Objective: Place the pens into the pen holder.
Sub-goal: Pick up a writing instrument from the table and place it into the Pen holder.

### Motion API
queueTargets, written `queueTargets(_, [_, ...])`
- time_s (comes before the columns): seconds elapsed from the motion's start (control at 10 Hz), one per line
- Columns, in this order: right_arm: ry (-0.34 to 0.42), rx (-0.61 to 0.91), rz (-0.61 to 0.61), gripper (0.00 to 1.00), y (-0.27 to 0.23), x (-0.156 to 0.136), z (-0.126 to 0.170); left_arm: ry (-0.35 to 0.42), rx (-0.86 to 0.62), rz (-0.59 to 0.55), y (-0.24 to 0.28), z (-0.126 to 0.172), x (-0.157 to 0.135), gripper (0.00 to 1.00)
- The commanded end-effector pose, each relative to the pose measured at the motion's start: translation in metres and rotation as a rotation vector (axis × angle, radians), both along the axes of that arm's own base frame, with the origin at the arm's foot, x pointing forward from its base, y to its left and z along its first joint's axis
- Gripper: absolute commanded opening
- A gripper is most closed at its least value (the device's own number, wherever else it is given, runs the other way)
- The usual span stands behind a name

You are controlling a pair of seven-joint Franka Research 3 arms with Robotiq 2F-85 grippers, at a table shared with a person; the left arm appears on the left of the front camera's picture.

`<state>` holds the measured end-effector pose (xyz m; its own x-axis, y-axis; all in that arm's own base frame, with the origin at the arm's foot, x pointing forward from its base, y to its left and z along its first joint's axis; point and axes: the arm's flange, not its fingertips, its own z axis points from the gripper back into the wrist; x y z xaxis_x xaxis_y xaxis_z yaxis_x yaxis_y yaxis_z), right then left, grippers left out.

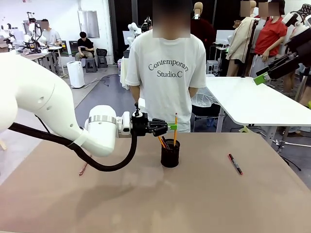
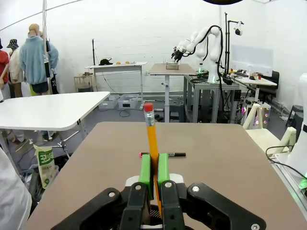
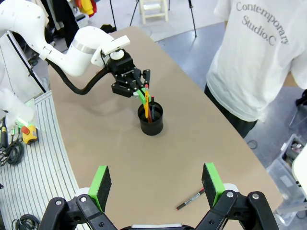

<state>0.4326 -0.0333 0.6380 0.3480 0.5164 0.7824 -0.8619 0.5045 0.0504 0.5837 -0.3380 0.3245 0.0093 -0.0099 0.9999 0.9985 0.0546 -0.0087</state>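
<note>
The black mesh pen holder [image 1: 170, 154] stands mid-table with an orange stick and a dark one leaning inside. My left gripper [image 1: 172, 127] hangs just above it, shut on the yellow-orange pencil [image 1: 175, 120], which stands upright with its eraser on top. In the left wrist view the green pads [image 2: 146, 170] pinch the pencil [image 2: 152, 139]. A red-and-black marker [image 1: 235, 163] lies flat on the table to the right. A thin reddish-pink pen [image 1: 83, 168] lies at the left. My right gripper [image 3: 157, 184] is open, high above the table, looking down on the holder [image 3: 150, 123] and the marker [image 3: 191, 199].
A person in a white T-shirt [image 1: 167, 77] stands at the far edge, right behind the holder. The left arm's black cable [image 1: 114, 167] loops low over the table at the left. A white table [image 1: 257, 99] stands beyond on the right.
</note>
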Motion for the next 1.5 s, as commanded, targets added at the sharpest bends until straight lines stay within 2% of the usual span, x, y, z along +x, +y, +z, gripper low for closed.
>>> queueTargets(0.0, [-0.008, 0.009, 0.005, 1.00, 0.001, 0.000, 0.000, -0.054, 0.001, -0.012, -0.002, -0.007, 0.007, 0.00])
queueTargets(0.6, [-0.008, 0.009, 0.005, 1.00, 0.001, 0.000, 0.000, -0.035, 0.031, -0.025, -0.003, -0.038, 0.011, 0.00])
queueTargets(0.9, [-0.008, 0.009, 0.005, 1.00, 0.001, 0.000, 0.000, -0.050, 0.026, -0.033, -0.005, -0.035, 0.010, 0.05])
queueTargets(1.0, [-0.008, 0.009, 0.005, 1.00, 0.001, 0.000, 0.000, -0.053, 0.023, -0.036, -0.006, -0.031, 0.009, 0.16])
queueTargets(1.4, [-0.008, 0.009, 0.005, 1.00, 0.001, 0.000, 0.000, -0.087, 0.006, -0.037, -0.008, -0.015, 0.002, 0.94])
